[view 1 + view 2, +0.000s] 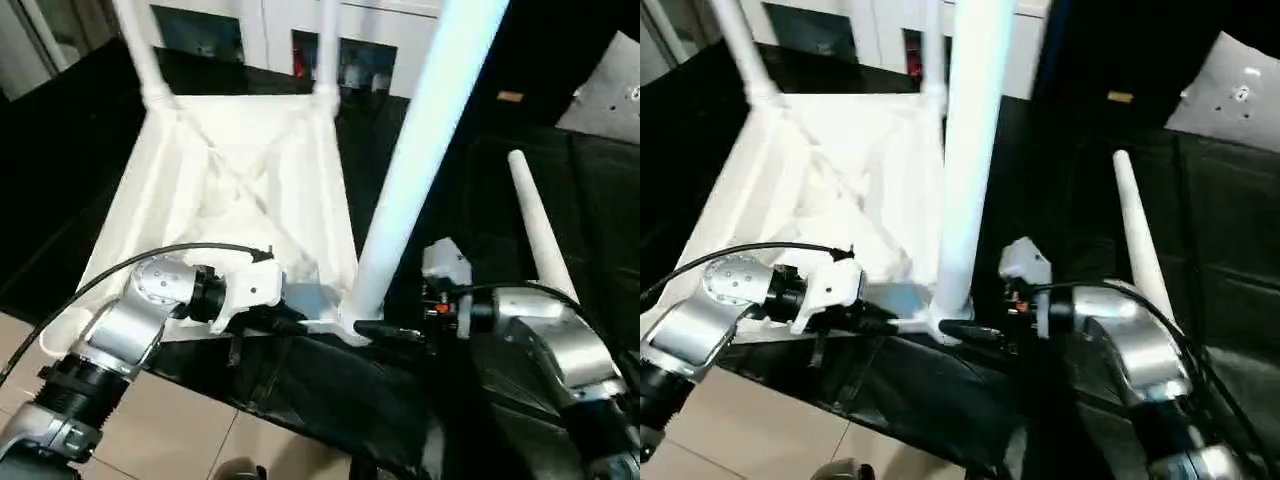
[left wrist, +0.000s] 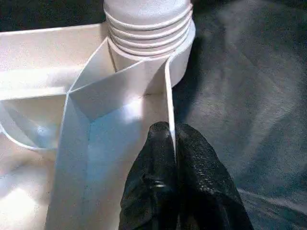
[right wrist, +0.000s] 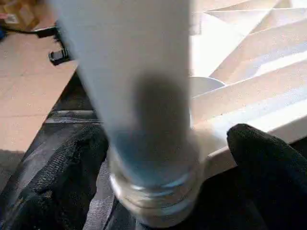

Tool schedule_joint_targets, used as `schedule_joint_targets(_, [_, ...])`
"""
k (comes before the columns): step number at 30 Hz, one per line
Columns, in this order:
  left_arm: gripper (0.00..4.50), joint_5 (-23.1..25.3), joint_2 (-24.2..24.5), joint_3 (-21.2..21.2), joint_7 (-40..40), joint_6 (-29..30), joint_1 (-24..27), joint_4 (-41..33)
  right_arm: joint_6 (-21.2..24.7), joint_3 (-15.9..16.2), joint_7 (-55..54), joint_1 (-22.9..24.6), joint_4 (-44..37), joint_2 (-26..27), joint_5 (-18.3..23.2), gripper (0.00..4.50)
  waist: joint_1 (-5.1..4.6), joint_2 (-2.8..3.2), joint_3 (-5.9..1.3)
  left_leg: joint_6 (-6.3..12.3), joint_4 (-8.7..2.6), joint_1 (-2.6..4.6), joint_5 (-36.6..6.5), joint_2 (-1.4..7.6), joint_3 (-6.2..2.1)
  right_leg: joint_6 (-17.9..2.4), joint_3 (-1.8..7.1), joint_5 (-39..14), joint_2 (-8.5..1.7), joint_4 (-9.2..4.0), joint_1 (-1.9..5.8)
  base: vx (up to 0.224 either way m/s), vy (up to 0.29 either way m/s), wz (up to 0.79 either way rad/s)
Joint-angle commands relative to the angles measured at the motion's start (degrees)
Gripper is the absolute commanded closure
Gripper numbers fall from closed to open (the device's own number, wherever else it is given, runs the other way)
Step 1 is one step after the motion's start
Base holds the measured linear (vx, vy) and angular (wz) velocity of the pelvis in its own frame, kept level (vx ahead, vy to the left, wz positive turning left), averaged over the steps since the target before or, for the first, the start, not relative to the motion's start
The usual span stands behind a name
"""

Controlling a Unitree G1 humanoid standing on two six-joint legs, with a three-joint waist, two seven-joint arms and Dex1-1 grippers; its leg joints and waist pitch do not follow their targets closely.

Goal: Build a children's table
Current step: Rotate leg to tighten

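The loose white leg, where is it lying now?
In the left eye view, the loose leg lies on the black cloth at the robot's right, beside the upturned table top and just beyond the right hand.

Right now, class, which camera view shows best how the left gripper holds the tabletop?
The left wrist view: the left gripper is shut on the tabletop's thin edge wall, a finger on each side. Both eye views show it side-on at the near edge, with the contact hard to make out.
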Motion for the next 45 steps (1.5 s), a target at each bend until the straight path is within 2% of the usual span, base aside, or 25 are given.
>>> schedule_joint_targets(1, [4.5,1.32,0.17,-4.4,-4.31,-1.56,0.03,-0.2,0.13,0.97,1.99,-0.85,0.83,0.01,0.33,0.08,-0.16,-0.35,-4.55,8.72,-3.33,-0.51,3.42,2.06,0.15,-9.31,4.29,-12.98,-4.34,-3.01,4.87,0.0,0.0,0.0])
schedule_joint_targets(3, [4.5,1.62,0.18,-4.62,-4.72,-2.04,-0.2,0.19,0.93,1.33,2.96,-1.53,1.49,0.09,0.99,0.35,0.08,-0.28,-4.62,8.66,-3.29,-0.47,3.75,2.28,0.16,-9.24,4.35,-12.85,-4.42,-2.89,4.87,0.0,0.0,0.0])
schedule_joint_targets(5, [4.5,1.68,0.09,-4.64,-4.66,-2.31,-0.39,0.55,1.11,1.59,4.0,-2.03,2.11,0.09,1.26,0.43,0.16,-0.55,-4.7,8.9,-3.26,-0.56,4.29,2.28,0.11,-9.56,4.28,-11.9,-4.38,-2.68,4.88,0.0,0.0,0.0])
schedule_joint_targets(7, [4.5,1.68,0.05,-4.66,-4.62,-2.35,-0.51,0.71,1.18,1.71,4.7,-2.34,2.53,0.07,1.45,0.78,0.18,-0.52,-4.67,8.92,-3.29,-0.58,4.19,2.31,0.11,-9.42,4.27,-12.18,-4.37,-2.73,4.88,0.0,0.0,0.0])
schedule_joint_targets(10, [4.5,1.57,0.08,-4.6,-4.88,-2.82,-0.7,1.24,0.77,1.91,5.77,-2.86,3.59,0.07,1.54,0.89,0.23,-0.57,-4.67,8.38,-3.33,-0.61,3.6,2.22,0.14,-8.84,4.26,-13.54,-4.39,-2.94,4.93,0.0,0.0,0.0])
schedule_joint_targets(20, [4.5,1.44,0.11,-4.46,-4.85,-3.21,-0.91,2.15,0.91,2.54,7.73,-2.94,4.1,0.19,1.62,1.78,0.29,-0.61,-4.86,7.96,-3.23,-0.8,4.03,2.1,0.15,-8.27,4.16,-13.32,-4.29,-2.9,5.1,0.0,0.0,0.0])
schedule_joint_targets(25, [4.5,0.66,-1.27,-3.05,-1.59,-0.13,-0.24,1.84,3.92,2.09,5.53,-0.35,1.5,1.05,2.98,1.91,0.35,-0.43,-4.87,8.1,-3.21,-0.71,4.43,2.21,0.15,-8.59,4.18,-12.53,-4.18,-2.84,5.04,0.0,0.0,0.0])
schedule_joint_targets(28, [4.5,0.3,-5.06,-1.03,5.88,6.31,0.47,0.61,7.22,0.45,-1.65,2.87,-1.22,3.74,3.24,1.93,0.79,-0.41,-4.61,7.32,-3.37,-0.59,2.93,2.29,0.17,-8.22,4.1,-15.05,-4.37,-3.37,4.99,0.0,0.0,0.0])
schedule_joint_targets(29, [4.5,0.21,-5.31,-0.91,6.26,6.7,0.53,0.47,7.37,0.3,-2.25,3.03,-1.3,3.99,3.2,1.93,0.81,-0.47,-4.26,6.19,-3.62,-0.34,0.68,2.3,0.28,-7.25,4.04,-18.62,-4.35,-3.98,4.83,0.0,0.0,0.0])
schedule_joint_targets(30, [4.5,-0.12,-7.53,-0.22,9.64,9.8,0.9,-0.74,7.94,-0.7,-7.76,4.3,-1.68,6.31,2.15,1.94,0.69,-0.46,-3.74,4.75,-3.95,-0.09,-3.01,1.98,0.39,-5.58,3.77,-24.59,-4.27,-4.95,4.81,0.0,0.0,0.0])
schedule_joint_targets(31, [4.5,0.19,-9.07,0.02,12.08,11.32,1.05,-1.27,8.05,-1.26,-11.41,5.11,-1.91,7.94,1.28,1.94,0.56,-0.41,-3.5,3.92,-4.04,0.13,-4.92,1.91,0.43,-4.46,3.66,-27.84,-4.41,-5.5,4.79,0.0,0.0,0.0])
schedule_joint_targets(32, [4.5,0.19,-9.07,0.02,12.08,11.32,1.05,-1.27,8.05,-1.26,-11.41,5.11,-1.91,7.94,1.28,1.94,0.21,-0.49,-2.96,2.55,-4.09,0.66,-8.46,1.48,0.35,-1.64,3.12,-34.38,-4.4,-6.77,4.5,0.0,0.0,0.0])
schedule_joint_targets(33, [4.5,0.88,-11.99,0.37,16.34,13.67,1.05,-1.71,8.61,-2.16,-17.59,6.22,-2.22,10.97,-0.06,1.94,-0.44,-0.57,-2.73,1.56,-3.9,1.2,-11.26,0.98,0.16,1.51,2.18,-39.88,-4.32,-7.91,4.48,0.0,0.0,0.0])
schedule_joint_targets(34, [4.5,0.88,-11.99,0.37,16.34,13.67,1.05,-1.71,8.61,-2.16,-17.59,6.22,-2.22,10.98,-0.06,1.94,-0.9,-0.34,-2.54,1.25,-3.84,1.24,-12.22,0.88,0.07,2.88,1.73,-41.35,-4.24,-8.35,4.54,-0.055,0.018,-0.04])
schedule_joint_targets(35, [4.5,1.34,-14.36,0.81,19.52,15.37,0.75,-1.56,9.59,-2.91,-22.03,6.68,-2.38,13.24,-0.7,1.94,-1.68,-0.12,-2.68,1.18,-3.66,1.72,-13.94,0.93,-0.17,4.86,0.53,-42.37,-4.24,-9.52,4.74,0.0,0.0,0.0])
schedule_joint_targets(36, [4.5,1.34,-14.36,0.81,19.52,15.37,0.75,-1.56,9.59,-2.91,-22.03,6.68,-2.38,13.24,-0.7,1.94,-2.47,0.12,-2.87,1.35,-3.79,1.33,-14.99,1.3,-0.6,5.82,-0.43,-40.58,-4.29,-9.84,5.48,0.0,0.0,0.0])
schedule_joint_targets(37, [4.5,2.22,-18.27,1.66,24.74,17.57,-0.31,-0.66,10.99,-4.23,-29.09,6.88,-2.25,16.9,-1.88,1.94,-2.73,0.67,-2.82,1.46,-4.03,1.35,-16.09,1.84,-0.86,5.63,-0.85,-39.25,-4.34,-9.92,5.79,0.0,0.0,0.0])
schedule_joint_targets(38, [4.5,3.37,-22.27,2.76,30.42,19.54,-1.68,0.46,12.15,-5.76,-36.21,6.85,-2.12,20.62,-3.04,1.94,-3.79,0.9,-2.66,1.23,-4.9,0.56,-19.71,3.51,-1.6,5.43,-1.67,-35.24,-4.06,-9.35,6.72,0.0,0.0,0.0])
schedule_joint_targets(39, [4.5,3.85,-24.56,3.41,33.6,20.47,-2.52,1.12,12.57,-6.64,-40.0,6.68,-1.85,22.66,-3.6,1.94,-3.89,1.64,-2.58,1.04,-5.6,0.84,-23.21,4.54,-1.98,5.05,-1.68,-33.54,-3.96,-8.78,6.99,0.0,0.0,0.0])
schedule_joint_targets(40, [4.5,4.06,-25.84,3.83,35.41,20.98,-3.09,1.58,12.79,-7.15,-42.18,6.45,-1.57,23.86,-3.9,1.94,-3.32,2.04,-2.18,0.22,-9.79,-0.42,-36.51,8.81,-4.17,1.26,2.34,-17.69,-4.04,1.21,8.47,0.0,0.0,0.0])
schedule_joint_targets(41, [4.5,4.06,-25.84,3.83,35.41,20.98,-3.09,1.58,12.79,-7.15,-42.18,6.45,-1.57,23.86,-3.9,1.94,-2.98,1.72,-1.83,-0.11,-10.59,0.45,-39.46,8.69,-3.46,0.27,3.61,-14.16,-3.78,2.12,7.19,0.0,0.0,0.0])
schedule_joint_targets(42, [4.5,5.03,-29.89,5.4,42.42,20.77,-5.08,3.55,11.54,-9.27,-49.78,5.15,0.26,27.99,-4.73,1.94,-3.43,-0.69,-1.44,-1.15,-6.71,3.8,-37.2,2.68,-1.43,1.53,4.0,-31.49,-3.81,-5.14,3.5,0.0,0.0,0.0])
schedule_joint_targets(43, [4.5,5.54,-31.33,5.89,45.12,20.44,-5.81,4.2,11.05,-10.23,-52.64,4.57,1.07,29.68,-4.75,1.94,-3.36,-1.47,-1.43,-1.1,-3.06,5.86,-28.7,-0.97,0.04,4.54,2.34,-46.26,-4.17,-9.45,0.89,0.0,0.0,0.0])
schedule_joint_targets(44, [4.5,5.76,-32.78,6.38,47.21,20.47,-6.44,4.49,10.41,-11.0,-55.93,3.97,1.78,31.37,-5.38,1.94,-3.64,-1.42,-2.11,0.93,0.7,5.89,-15.88,-3.57,0.8,8.07,0.93,-59.28,-5.67,-11.53,1.29,0.113,0.019,-0.19])
schedule_joint_targets(45, [4.5,5.85,-33.54,6.63,48.11,20.58,-6.73,4.51,10.09,-11.37,-57.74,3.65,2.13,32.28,-5.81,1.94,-3.39,-0.75,-2.62,2.6,-2.19,1.35,-11.28,-1.36,-0.49,9.11,0.76,-52.33,-6.69,-10.06,6.17,0.113,0.019,-0.19])
